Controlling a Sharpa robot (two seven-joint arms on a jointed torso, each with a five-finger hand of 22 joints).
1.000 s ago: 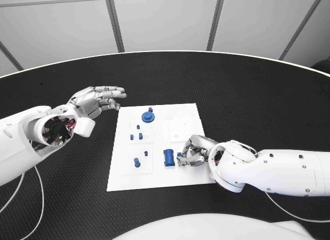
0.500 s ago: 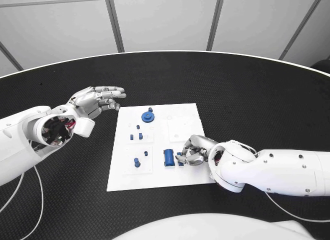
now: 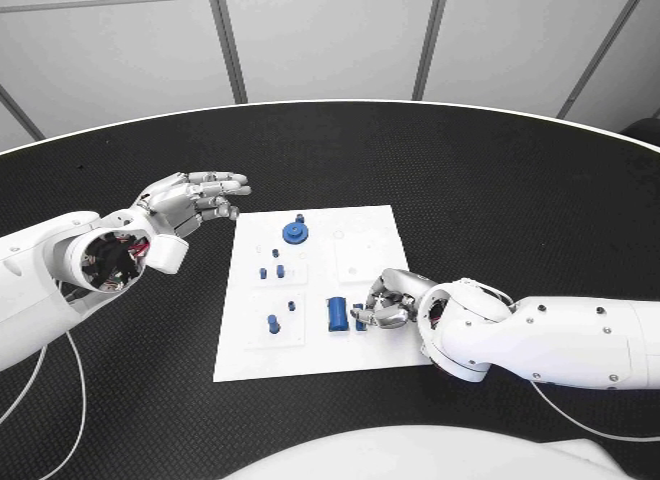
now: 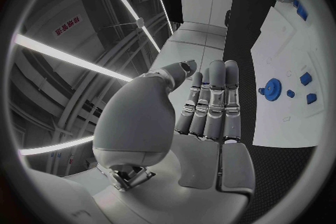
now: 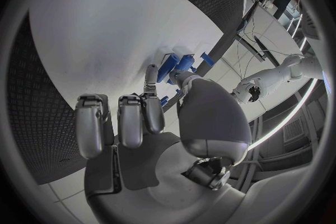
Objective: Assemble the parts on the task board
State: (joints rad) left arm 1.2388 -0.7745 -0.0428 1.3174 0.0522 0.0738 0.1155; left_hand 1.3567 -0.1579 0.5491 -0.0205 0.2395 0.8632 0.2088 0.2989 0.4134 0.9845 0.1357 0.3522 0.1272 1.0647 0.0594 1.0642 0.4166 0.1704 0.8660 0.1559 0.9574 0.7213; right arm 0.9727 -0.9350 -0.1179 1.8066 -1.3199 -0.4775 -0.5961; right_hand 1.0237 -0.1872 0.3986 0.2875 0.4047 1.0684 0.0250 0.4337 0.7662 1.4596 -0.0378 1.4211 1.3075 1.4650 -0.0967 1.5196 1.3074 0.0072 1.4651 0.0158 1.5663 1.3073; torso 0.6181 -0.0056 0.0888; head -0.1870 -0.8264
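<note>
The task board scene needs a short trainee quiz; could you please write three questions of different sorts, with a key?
1. True or false: the left hand rests on the task board.
2. Which hand has its fingers at the small blue part beside the blue block? A left, B right.
3. Fill in: the blue gear sits near the board's ___ edge.

Key: 1 false, it hovers off the board; 2 B, the right hand; 3 far.

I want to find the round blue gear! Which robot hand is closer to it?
Left. The left hand hovers off the task board, just beside the blue gear at the board's far end. The right hand is down at the near end, by other parts.
</note>
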